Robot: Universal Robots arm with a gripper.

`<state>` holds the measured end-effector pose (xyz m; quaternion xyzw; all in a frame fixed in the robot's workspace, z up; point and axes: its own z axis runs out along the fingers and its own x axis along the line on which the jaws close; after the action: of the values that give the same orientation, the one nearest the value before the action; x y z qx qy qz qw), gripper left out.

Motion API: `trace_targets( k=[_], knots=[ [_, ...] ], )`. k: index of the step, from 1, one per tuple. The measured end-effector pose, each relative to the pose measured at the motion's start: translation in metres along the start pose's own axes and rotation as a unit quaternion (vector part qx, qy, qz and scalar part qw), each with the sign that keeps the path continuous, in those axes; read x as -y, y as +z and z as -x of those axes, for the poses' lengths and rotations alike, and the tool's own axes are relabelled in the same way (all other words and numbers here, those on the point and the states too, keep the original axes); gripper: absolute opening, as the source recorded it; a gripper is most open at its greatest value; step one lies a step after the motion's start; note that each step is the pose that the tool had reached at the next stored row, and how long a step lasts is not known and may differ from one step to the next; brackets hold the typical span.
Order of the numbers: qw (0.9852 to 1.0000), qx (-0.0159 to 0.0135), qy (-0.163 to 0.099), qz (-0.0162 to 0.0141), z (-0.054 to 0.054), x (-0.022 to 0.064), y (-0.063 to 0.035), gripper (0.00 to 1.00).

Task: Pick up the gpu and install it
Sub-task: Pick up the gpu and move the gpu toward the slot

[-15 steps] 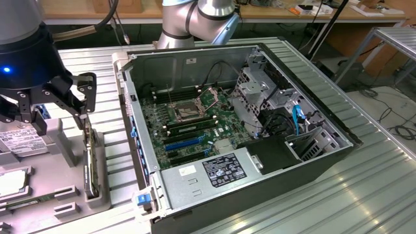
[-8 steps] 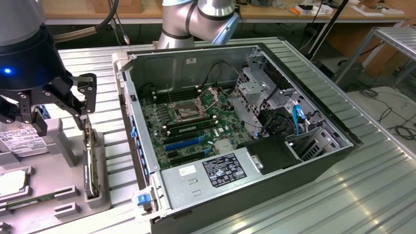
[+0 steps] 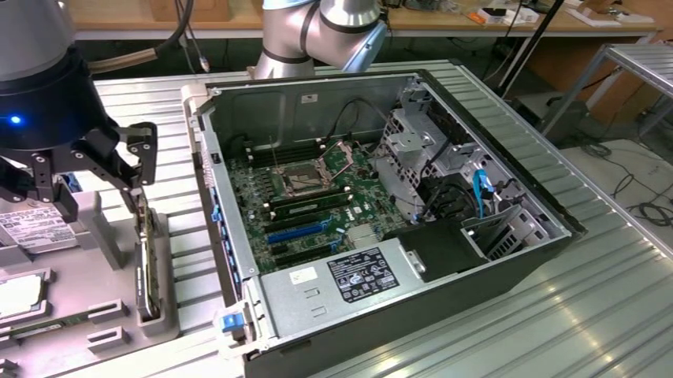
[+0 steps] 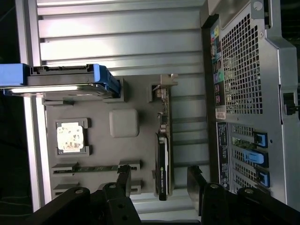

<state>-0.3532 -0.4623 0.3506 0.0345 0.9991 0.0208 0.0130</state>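
The gpu [image 4: 162, 157] stands on its long edge in a slot of the grey holder tray [image 4: 136, 93], its black face and silver bracket end showing. In the exterior view the gpu [image 3: 147, 264] is a thin dark card at the tray's side nearest the computer. My gripper [image 4: 160, 180] hangs above it, open, with one finger on each side of the card and clear of it. In the exterior view my gripper [image 3: 97, 185] is over the tray at the left, holding nothing.
The open computer case [image 3: 421, 236] lies on the ribbed metal table with its motherboard [image 3: 305, 197] and blue card slots [image 3: 295, 232] exposed. The tray also holds a blue-framed hard drive [image 4: 61, 79], a processor chip [image 4: 70, 137] and a memory stick [image 4: 89, 168].
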Motion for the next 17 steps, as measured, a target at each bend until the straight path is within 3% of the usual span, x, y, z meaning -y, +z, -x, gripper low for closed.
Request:
trace_targets(
  k=[17],
  knots=[
    [1.0,0.0008,0.0,0.0001,0.0,0.0005,0.0119,0.6]
  ],
)
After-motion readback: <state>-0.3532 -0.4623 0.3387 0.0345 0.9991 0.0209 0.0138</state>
